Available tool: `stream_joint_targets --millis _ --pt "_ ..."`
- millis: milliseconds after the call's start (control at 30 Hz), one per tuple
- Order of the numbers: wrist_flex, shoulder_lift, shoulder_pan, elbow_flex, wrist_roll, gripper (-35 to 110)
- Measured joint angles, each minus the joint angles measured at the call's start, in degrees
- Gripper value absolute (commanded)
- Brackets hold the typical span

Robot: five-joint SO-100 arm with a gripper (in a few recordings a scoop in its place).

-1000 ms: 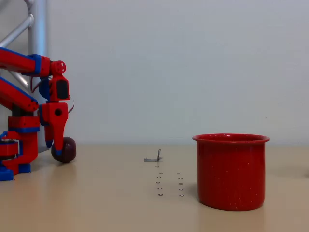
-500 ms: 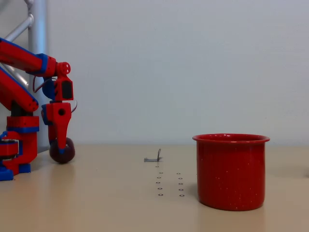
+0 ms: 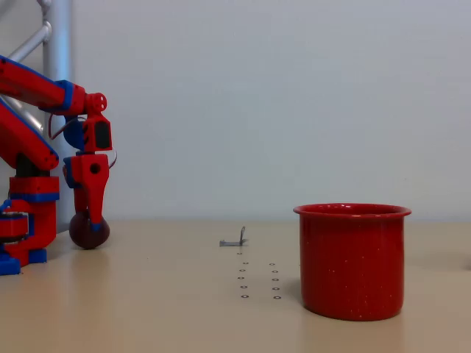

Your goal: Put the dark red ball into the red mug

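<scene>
The dark red ball [image 3: 82,235] rests on the table at the far left of the fixed view, close to the arm's base. My gripper [image 3: 91,223] points straight down onto it. Its red fingers [image 3: 91,202] overlap the ball's top and front, with no gap showing from this side, but it is still open. The red mug [image 3: 352,261] stands upright at the right front of the table, far from the ball, its opening facing up. The mug's inside is hidden from this low angle.
A small grey metal clip [image 3: 234,240] lies mid-table, with two rows of small holes [image 3: 257,280] in the tabletop between ball and mug. A metal pole [image 3: 57,51] rises behind the arm at the left edge.
The gripper's two fingers, spread beside the ball a second ago, are now over it, still open. The ball shifted left, under the gripper. The mug stayed put.
</scene>
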Motion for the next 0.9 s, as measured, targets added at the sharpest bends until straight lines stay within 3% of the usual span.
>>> stream_joint_targets --millis 900 --pt "-4.7 0.1 2.6 4.1 -2.0 33"
